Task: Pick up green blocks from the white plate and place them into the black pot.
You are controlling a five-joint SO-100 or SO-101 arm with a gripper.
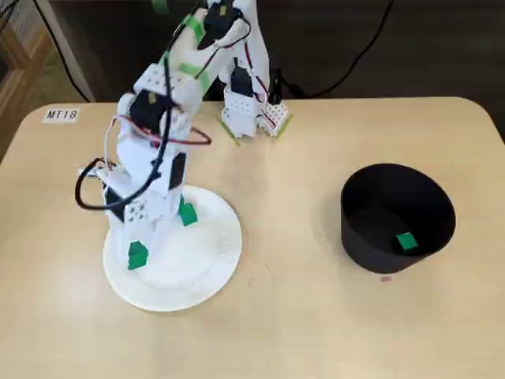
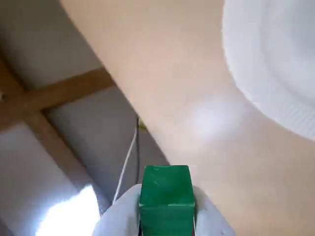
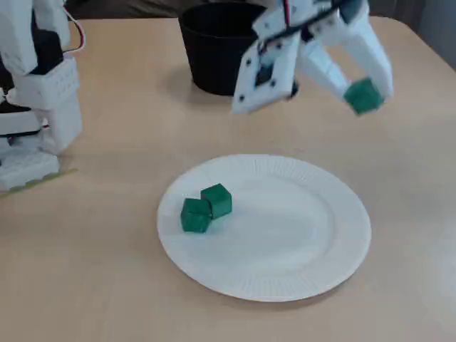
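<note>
My gripper (image 3: pixel 365 97) is shut on a green block (image 3: pixel 363 94) and holds it in the air above the right edge of the white plate (image 3: pixel 299 235) in a fixed view. In the wrist view the block (image 2: pixel 166 194) sits between the white fingers (image 2: pixel 115 219), with the plate rim (image 2: pixel 275 69) at upper right. From above, the held block (image 1: pixel 136 255) shows over the plate (image 1: pixel 197 264). Two more green blocks (image 3: pixel 205 208) lie touching on the plate, partly hidden by the arm from above (image 1: pixel 188 213). The black pot (image 1: pixel 371 237) stands to the right with one green block (image 1: pixel 406 241) inside.
The arm's white base (image 1: pixel 252 114) is fixed at the table's far edge. A label reading MT18 (image 1: pixel 61 115) is stuck at the far left corner. Bare tabletop lies between plate and pot (image 3: pixel 206 64).
</note>
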